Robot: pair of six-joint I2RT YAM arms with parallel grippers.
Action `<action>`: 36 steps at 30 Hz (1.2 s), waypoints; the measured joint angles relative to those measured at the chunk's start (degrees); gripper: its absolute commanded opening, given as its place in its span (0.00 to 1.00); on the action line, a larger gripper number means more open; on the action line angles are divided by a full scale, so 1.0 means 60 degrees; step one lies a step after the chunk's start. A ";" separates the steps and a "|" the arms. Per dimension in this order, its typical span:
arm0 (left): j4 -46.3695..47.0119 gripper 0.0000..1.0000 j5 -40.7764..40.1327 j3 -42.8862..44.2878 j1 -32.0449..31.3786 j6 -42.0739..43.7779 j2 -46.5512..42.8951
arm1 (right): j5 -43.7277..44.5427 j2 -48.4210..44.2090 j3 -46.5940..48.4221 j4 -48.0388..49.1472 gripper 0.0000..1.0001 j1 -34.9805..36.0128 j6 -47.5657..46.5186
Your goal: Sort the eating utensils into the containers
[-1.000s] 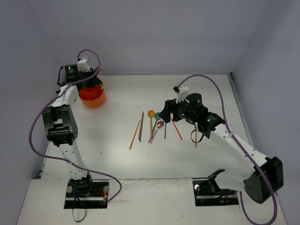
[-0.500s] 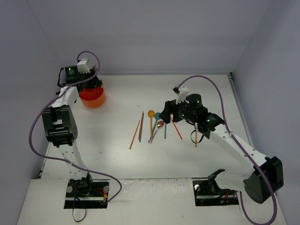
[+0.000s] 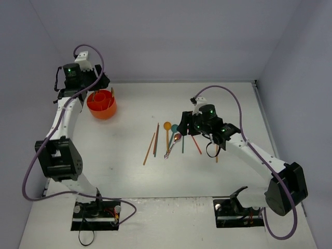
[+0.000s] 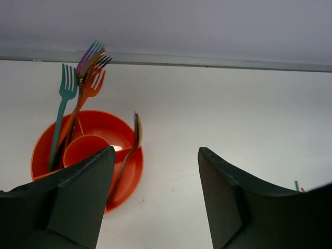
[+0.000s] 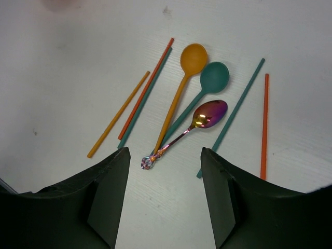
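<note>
Left claw (image 4: pixel 155 154): spread wide, nothing between its dark fingers (image 4: pixel 83 192). It hangs above the white counter (image 3: pixel 119 171), just on the near side of the cup.
Right claw (image 5: pixel 165 151): spread, pinching nothing. It hovers over the handle ends of the three spoons.
Cup: the small round orange-red plastic cup (image 4: pixel 111 129) stands near the counter's far left corner, close to the grey walls (image 3: pixel 171 41). It has a round well in the middle and a ring around it.
In the cup: a teal plastic fork (image 4: pixel 62 111), an orange plastic fork (image 4: pixel 92 84), an iridescent metal fork (image 4: pixel 89 53) and a dark fork (image 4: pixel 104 61) stand bunched in the left part of the ring. Their tines point up, well above the rim.
Across the rim: a dark slim utensil (image 4: pixel 136 134), too blurred to tell its kind, leans out over the right side.
Spoons: an orange spoon (image 5: pixel 191 61), a teal spoon (image 5: pixel 215 78) and an iridescent metal spoon (image 5: pixel 208 114) lie mid-counter. Their bowls are apart and their handles converge and overlap.
Left of the spoons: a yellow-orange chopstick (image 5: pixel 118 115) lies apart. A red-orange chopstick (image 5: pixel 150 82) and a teal chopstick (image 5: pixel 136 124) lie side by side, touching.
Right of the spoons: a second teal chopstick (image 5: pixel 234 111) and a second red-orange chopstick (image 5: pixel 264 124) lie close, not touching.
In the way: the right arm and its black cable loop (image 3: pixel 209 150) cover most of a lone orange chopstick (image 3: pixel 217 157).
</note>
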 measured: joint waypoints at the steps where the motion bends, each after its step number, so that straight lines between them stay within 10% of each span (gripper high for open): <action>1: -0.0100 0.62 -0.0230 -0.0105 -0.0265 -0.0017 -0.0346 | 0.0149 0.0138 -0.0012 -0.0039 0.53 0.0015 0.0144; 13: -0.1403 0.62 -0.2327 -0.3097 -0.3969 -0.0336 -0.3459 | 0.1185 0.1409 -0.0291 -0.0185 0.43 0.0287 0.1898; 36: -0.2861 0.62 -0.2904 -0.5333 -0.4270 -0.1053 -0.6233 | 0.3134 0.4773 0.0987 -0.0522 0.34 0.1941 0.4748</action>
